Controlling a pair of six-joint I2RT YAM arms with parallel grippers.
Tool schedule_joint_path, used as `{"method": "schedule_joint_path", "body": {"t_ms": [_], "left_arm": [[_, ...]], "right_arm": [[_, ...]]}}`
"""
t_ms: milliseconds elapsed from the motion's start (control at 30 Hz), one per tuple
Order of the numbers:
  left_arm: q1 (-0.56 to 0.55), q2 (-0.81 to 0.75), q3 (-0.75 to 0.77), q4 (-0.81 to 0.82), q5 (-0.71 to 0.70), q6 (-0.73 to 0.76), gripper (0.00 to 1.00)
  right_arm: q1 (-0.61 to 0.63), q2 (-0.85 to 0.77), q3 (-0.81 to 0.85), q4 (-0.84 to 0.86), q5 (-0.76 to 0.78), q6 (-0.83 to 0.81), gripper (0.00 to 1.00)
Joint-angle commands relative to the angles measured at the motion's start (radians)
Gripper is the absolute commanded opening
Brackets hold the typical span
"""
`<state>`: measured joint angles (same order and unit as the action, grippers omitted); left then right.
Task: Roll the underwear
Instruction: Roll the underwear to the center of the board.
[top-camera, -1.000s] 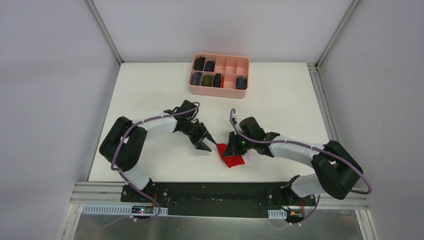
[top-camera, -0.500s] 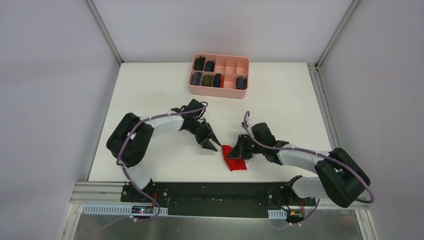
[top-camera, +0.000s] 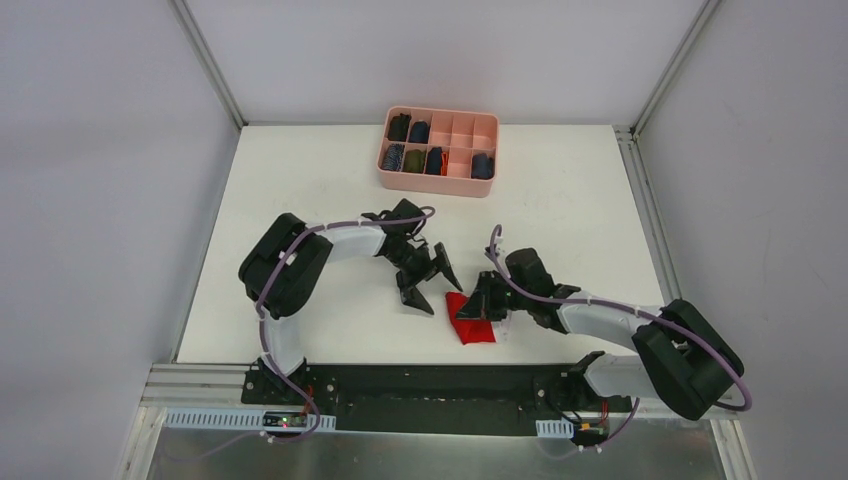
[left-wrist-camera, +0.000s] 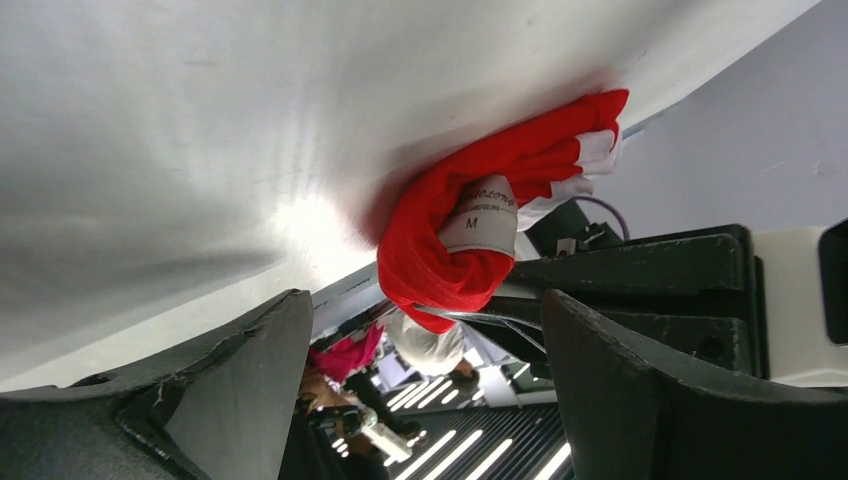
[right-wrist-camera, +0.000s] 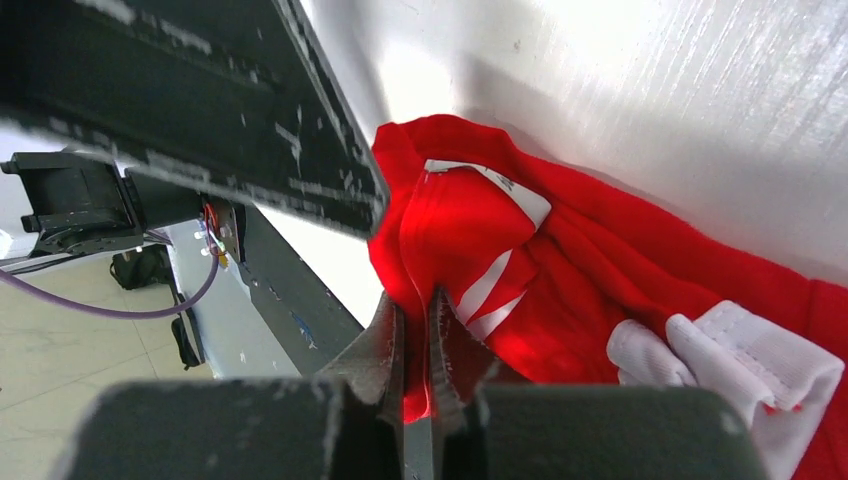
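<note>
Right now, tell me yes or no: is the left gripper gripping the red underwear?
No: the left gripper is open, its fingers clear of the underwear; only the right gripper pinches the cloth.

The white table (top-camera: 300, 200) fills the middle of the top view, its surface matte and plain. A pink divided tray (top-camera: 438, 184) sits at upper centre, close to the far edge. The underwear (top-camera: 468, 325), bright red with white bands, lies bunched at lower centre near the front edge, well apart from the tray. The left wrist view shows a white tag marked M on it.
</note>
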<state>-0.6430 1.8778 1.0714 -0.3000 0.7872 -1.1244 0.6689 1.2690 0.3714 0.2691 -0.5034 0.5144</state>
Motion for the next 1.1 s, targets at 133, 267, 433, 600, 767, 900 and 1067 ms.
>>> {"method": "schedule_joint_path", "body": {"t_ms": [133, 267, 433, 600, 767, 900, 1067], "left_arm": [[-0.036, 0.06, 0.079, -0.054, 0.036, 0.068, 0.73], [-0.041, 0.116, 0.118, -0.092, 0.035, 0.107, 0.65], [-0.046, 0.14, 0.142, -0.101, 0.015, 0.12, 0.44], [-0.05, 0.157, 0.17, -0.102, 0.019, 0.124, 0.0], [-0.047, 0.119, 0.135, -0.102, -0.035, 0.117, 0.0], [-0.047, 0.084, 0.098, -0.102, -0.056, 0.118, 0.0], [-0.047, 0.046, 0.06, -0.102, -0.071, 0.113, 0.0]], "right_arm": [[-0.004, 0.032, 0.033, -0.062, -0.007, -0.049, 0.0], [-0.005, 0.034, 0.041, -0.077, -0.014, -0.064, 0.0], [-0.005, 0.039, 0.055, -0.098, -0.025, -0.081, 0.0], [-0.004, 0.025, 0.097, -0.184, -0.013, -0.122, 0.0], [-0.005, -0.05, 0.194, -0.363, 0.073, -0.177, 0.38], [-0.004, -0.153, 0.268, -0.494, 0.187, -0.22, 0.58], [-0.004, -0.273, 0.319, -0.655, 0.454, -0.191, 0.78]]}}
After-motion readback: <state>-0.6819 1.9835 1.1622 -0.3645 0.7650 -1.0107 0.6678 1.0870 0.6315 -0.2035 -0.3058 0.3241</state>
